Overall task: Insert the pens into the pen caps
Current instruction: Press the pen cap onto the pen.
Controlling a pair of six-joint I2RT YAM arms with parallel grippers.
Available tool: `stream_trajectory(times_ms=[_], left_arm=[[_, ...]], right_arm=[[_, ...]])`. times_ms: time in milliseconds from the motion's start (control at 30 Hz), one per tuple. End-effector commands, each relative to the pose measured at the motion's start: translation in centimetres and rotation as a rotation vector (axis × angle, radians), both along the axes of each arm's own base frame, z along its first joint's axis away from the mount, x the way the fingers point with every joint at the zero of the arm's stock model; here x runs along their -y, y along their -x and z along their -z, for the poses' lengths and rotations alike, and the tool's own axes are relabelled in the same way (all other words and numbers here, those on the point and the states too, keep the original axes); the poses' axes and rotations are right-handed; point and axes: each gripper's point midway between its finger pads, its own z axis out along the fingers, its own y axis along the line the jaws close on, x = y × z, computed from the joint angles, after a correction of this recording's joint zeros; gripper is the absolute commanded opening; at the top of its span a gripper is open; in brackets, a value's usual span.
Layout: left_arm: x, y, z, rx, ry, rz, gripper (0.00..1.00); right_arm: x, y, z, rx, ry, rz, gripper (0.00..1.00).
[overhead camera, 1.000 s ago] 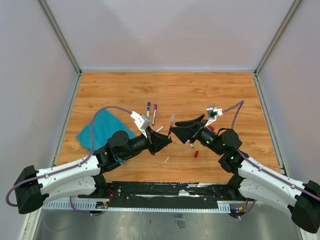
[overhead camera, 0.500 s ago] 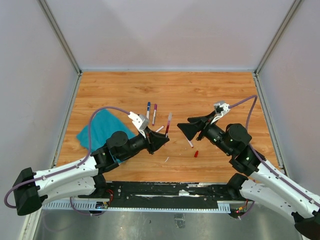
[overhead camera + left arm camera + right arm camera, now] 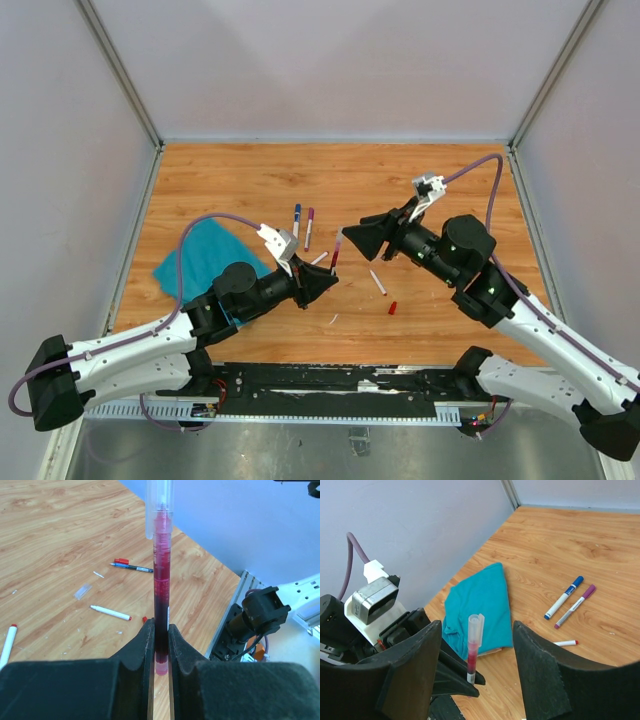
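two capped pens (image 3: 297,219), one pen (image 3: 161,580) in left hand (image 3: 160,628)

The red-filled pen (image 3: 161,575) was cut off by the top edge of the left wrist view. The teal cloth (image 3: 200,255) was partly hidden by the left arm (image 3: 140,350). A pale scrap (image 3: 333,319) near it was too small to be identified.

Wooden tabletop (image 3: 400,180), pale walls (image 3: 330,60)

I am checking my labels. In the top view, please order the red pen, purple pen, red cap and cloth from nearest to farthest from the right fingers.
From the right fingers:
1. red pen, at their tips.
2. purple pen, to the left.
3. red cap, toward the bases.
4. cloth, far left.
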Motion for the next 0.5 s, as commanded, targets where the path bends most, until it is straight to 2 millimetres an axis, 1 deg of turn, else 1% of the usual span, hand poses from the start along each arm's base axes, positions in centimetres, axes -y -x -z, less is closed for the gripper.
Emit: stream_trajectory(times_ms=[0,133,233,467], left_arm=[[0.3,0.3,-1.2,0.029,0.019,0.016,0.0],[0.4,0.3,-1.2,0.031,0.015,0.019,0.01],[0.5,0.3,-1.1,0.03,0.014,0.024,0.0],[0.5,0.4,-1.1,0.027,0.016,0.028,0.01]], right_arm=[[-1.6,0.6,-0.9,-0.017,-0.005,-0.073,0.57],[-2.6,0.5,-0.8,-0.026,-0.011,-0.109,0.52],[-3.2,0.4,-0.4,-0.038,-0.002,-0.125,0.45],[-3.8,0.3,0.3,-0.055,0.003,-0.143,0.31]])
